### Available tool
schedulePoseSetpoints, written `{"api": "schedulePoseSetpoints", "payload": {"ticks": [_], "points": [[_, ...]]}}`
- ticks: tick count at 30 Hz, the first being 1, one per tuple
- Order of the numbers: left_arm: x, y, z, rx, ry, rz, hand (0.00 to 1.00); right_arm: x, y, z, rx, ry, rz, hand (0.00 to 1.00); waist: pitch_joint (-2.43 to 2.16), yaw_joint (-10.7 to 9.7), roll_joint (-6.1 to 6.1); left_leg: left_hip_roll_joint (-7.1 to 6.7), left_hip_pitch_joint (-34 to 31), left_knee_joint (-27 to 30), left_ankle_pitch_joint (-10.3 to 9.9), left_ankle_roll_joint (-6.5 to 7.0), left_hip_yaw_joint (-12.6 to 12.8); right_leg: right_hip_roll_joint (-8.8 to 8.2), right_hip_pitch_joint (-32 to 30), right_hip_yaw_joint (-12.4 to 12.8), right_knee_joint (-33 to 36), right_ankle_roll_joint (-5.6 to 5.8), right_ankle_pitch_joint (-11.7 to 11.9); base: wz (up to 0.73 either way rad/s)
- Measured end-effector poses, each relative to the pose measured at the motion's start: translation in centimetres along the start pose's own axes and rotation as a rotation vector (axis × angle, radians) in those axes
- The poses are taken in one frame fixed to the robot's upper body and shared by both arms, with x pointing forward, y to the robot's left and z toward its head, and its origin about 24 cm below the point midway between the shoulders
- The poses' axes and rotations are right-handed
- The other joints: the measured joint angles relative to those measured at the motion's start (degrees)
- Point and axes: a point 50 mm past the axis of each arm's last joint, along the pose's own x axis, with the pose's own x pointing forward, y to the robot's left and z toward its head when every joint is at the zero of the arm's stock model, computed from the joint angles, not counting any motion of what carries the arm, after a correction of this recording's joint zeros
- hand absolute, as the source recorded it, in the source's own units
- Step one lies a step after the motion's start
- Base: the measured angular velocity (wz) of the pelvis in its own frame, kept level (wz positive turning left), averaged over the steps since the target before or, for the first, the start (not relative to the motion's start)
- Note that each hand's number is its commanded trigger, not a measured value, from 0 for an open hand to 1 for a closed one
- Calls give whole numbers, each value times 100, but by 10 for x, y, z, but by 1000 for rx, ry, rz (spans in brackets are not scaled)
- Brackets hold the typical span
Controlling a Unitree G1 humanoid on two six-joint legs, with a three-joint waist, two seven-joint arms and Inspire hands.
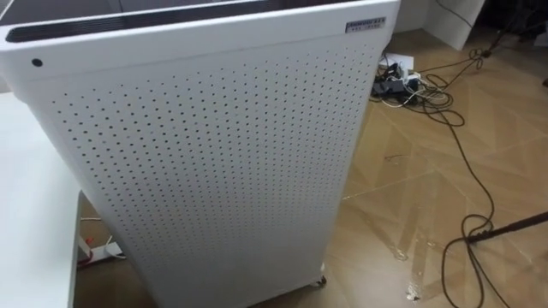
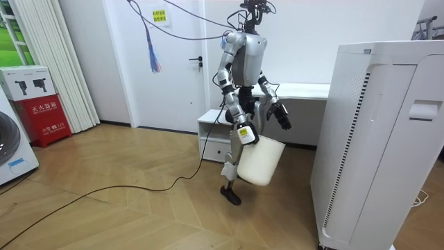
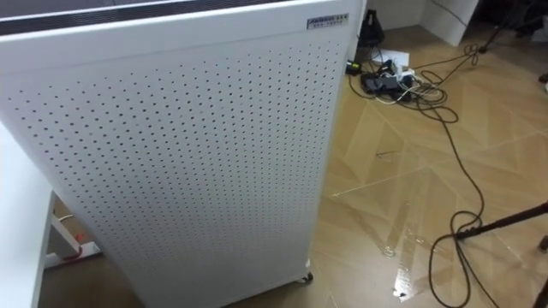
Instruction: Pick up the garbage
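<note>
In the room view I stand on the wood floor, facing the tall white perforated cabinet (image 2: 374,139). My right hand (image 2: 245,135) hangs at thigh height with its fingers curled on the rim of a white bin (image 2: 261,161). My left hand (image 2: 282,117) is held out in front of my waist. In the eye views, small clear shiny scraps (image 1: 400,254) lie on the floor to the right of the cabinet's foot.
The perforated cabinet (image 1: 205,162) rises close in front of me. A white table (image 1: 30,214) is at my left. A power strip with tangled cables (image 1: 398,84) and a long black cable (image 1: 467,231) lie on the floor to the right. A red box (image 2: 38,104) stands by the curtain.
</note>
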Motion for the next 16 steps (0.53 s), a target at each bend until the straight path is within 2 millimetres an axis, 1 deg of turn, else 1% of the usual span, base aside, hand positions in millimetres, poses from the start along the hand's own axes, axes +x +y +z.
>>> {"api": "schedulePoseSetpoints", "payload": {"ticks": [2, 3, 4, 6, 9, 12, 13, 14, 16], "points": [[1, -2, -5, -27, 0, 6, 0, -1, -1, -7, 4, 14, -8, 100, -11, 3, 14, 1, 53, -20, 0, -1, 9, 14, 76, 10, -82, -2, 1, -2], [3, -4, -10, -43, 18, 13, 0, -2, -2, -13, 7, 33, -15, 100, -44, 3, -6, 4, 81, -37, -3, -7, 16, 20, 96, 22, -83, -9, -6, -6], [4, -6, -16, -56, 46, 18, 0, -3, -2, -18, 13, 48, -23, 100, -118, 2, 24, 3, 105, -36, -5, -10, 18, 21, 112, 40, -82, -14, -19, -8], [5, -6, -20, -62, 72, 18, 0, -4, -2, -22, 43, 56, -35, 100, -125, 0, 17, 3, 197, -34, -5, -23, 18, 22, 194, 53, -81, -19, -48, -6], [7, -6, -25, -69, 101, 17, 0, -4, 1, -26, 74, 69, -43, 100, -122, 0, -39, 14, 293, -40, -18, -44, 21, 36, 266, 77, -77, -31, -89, -1], [4, -9, -39, -161, 158, 35, 0, -4, 3, -32, 120, 91, -53, 100, -115, -10, -92, 38, 356, -48, -39, -68, 82, 56, 281, 123, -83, -39, -98, -11], [2, -10, -46, -219, 184, 54, 0, -4, 4, -35, 151, 102, -61, 100, -107, -13, -127, 48, 332, -51, -50, -78, 87, 66, 278, 119, -83, -48, -105, 0], [1, -11, -49, -247, 195, 62, 0, -5, 4, -38, 166, 111, -64, 100, -112, -12, -125, 53, 329, -50, -55, -84, 85, 71, 276, 114, -84, -52, -108, 0], [-3, -14, -60, -327, 235, 79, 0, -7, 2, -45, 228, 134, -82, 100, -90, -12, -150, 69, 331, -49, -67, -100, 81, 80, 271, 86, -99, -67, -121, 0]]}}
